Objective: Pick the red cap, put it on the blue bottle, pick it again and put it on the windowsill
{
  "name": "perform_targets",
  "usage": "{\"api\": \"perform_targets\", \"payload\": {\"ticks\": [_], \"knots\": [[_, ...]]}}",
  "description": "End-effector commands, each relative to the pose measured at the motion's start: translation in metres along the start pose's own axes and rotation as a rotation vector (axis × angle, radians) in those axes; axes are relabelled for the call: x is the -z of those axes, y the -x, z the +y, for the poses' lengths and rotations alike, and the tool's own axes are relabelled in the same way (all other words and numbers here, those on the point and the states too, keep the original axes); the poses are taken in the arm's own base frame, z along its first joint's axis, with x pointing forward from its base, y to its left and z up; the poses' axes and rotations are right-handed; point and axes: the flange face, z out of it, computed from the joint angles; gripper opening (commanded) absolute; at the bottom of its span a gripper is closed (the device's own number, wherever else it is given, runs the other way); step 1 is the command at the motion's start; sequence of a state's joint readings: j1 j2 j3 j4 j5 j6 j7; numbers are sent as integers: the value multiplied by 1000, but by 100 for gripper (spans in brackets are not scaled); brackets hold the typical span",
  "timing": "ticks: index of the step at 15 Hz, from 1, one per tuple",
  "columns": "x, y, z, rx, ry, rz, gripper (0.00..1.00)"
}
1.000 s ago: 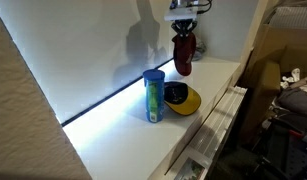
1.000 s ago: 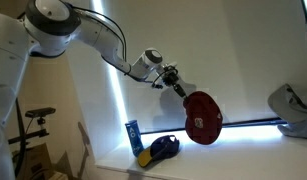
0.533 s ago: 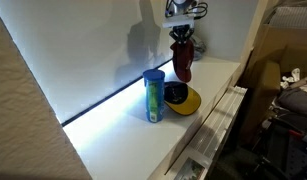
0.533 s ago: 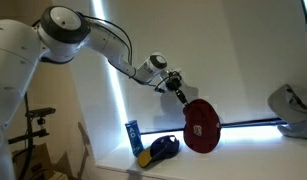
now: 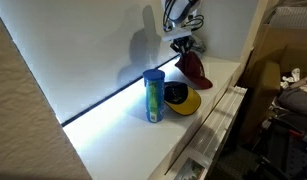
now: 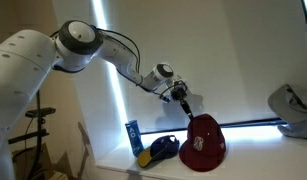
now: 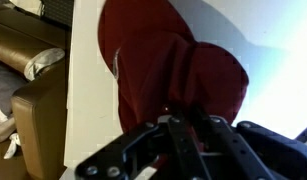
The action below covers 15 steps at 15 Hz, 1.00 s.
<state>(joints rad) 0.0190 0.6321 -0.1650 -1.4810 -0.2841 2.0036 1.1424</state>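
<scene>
The red cap rests dome-up on the white windowsill, at its far end in an exterior view. My gripper is right at the cap's top, seen also from the other side. In the wrist view the gripper has its dark fingers very close together over the cap's maroon fabric; whether they still pinch it does not show. The blue bottle stands upright on the windowsill with nothing on top, and is also in the other exterior view.
A dark blue cap with a yellow brim lies between the bottle and the red cap, also visible here. A white radiator runs below the sill's edge. A brown sofa stands beyond it. A grey object sits at the sill's far side.
The arm has lowered and the red cap, which hung edge-down from the gripper in the air, now sits on the windowsill. The bottle and blue cap have not moved.
</scene>
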Motion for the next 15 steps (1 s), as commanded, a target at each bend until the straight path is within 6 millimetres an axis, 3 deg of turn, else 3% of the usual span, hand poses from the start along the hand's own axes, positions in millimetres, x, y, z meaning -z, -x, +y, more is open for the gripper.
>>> {"api": "perform_targets", "payload": {"ticks": [1,2,7,8,10,13,15], "knots": [[-4,0,-2,1,6,-2,26],[-6,0,-3,1,7,-2,30],[-2,-2,-3,-2,1,2,30],[4,-1,-4,45,-45,-27,55],[39,-2,1,66,-90,46,63],[115,-2,19,67,-218,202,83],[164,11,29,134,-328,236,97]]}}
